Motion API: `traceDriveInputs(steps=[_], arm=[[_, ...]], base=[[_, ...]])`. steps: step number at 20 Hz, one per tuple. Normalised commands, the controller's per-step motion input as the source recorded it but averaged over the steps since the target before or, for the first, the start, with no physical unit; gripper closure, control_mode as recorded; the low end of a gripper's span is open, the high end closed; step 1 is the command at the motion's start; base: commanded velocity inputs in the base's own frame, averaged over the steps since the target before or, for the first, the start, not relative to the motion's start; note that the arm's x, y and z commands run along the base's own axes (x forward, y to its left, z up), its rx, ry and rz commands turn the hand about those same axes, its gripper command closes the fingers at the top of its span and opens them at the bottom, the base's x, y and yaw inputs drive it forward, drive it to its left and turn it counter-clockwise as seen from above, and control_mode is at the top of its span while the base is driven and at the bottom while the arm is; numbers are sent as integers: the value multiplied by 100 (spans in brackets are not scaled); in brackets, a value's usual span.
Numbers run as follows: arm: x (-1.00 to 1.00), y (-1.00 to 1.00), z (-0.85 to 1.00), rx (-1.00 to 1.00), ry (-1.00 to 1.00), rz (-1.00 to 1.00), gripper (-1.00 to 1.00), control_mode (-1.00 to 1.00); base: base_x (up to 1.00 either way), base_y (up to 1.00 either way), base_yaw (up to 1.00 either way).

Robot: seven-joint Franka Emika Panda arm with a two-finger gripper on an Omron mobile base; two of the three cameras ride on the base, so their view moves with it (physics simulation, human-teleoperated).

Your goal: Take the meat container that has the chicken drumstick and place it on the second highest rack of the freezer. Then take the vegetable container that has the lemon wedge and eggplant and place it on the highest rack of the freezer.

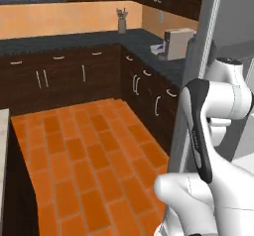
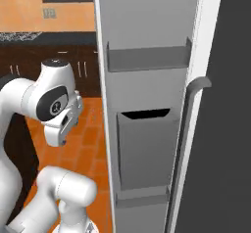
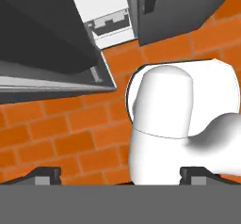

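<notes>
The freezer's silver-grey door (image 2: 147, 31) stands open in front of me, its inner side carrying grey door bins (image 2: 144, 151), with a long grey bar handle (image 2: 195, 87) beside it. Its edge (image 1: 198, 66) rises at the right of the left base view. My gripper (image 3: 121, 176) points down at the brick floor, open, with nothing between its widely spread fingertips (image 3: 47, 175). Past the door's bottom corner the hand view shows a bit of the freezer's white interior (image 3: 110, 28). Both containers, their contents and the racks are out of view.
An orange brick floor (image 1: 89, 146) stretches to dark wooden cabinets (image 1: 59, 76) under a dark counter. On the counter stand a beige box (image 1: 176, 42) and a utensil holder (image 1: 122, 24). A pale counter edge (image 1: 3, 146) borders the left.
</notes>
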Motion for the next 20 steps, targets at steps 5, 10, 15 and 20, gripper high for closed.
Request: traceDriveInputs(steps=[5,10,15,20], arm=[[0,0,0,0,0,0,-100,100],[0,0,0,0,0,0,-100,100],[0,0,0,0,0,0,-100,100],[0,0,0,0,0,0,-100,100]], base=[[-6,20,84],[24,90,-7],[47,51,-28],[90,-17,-28]])
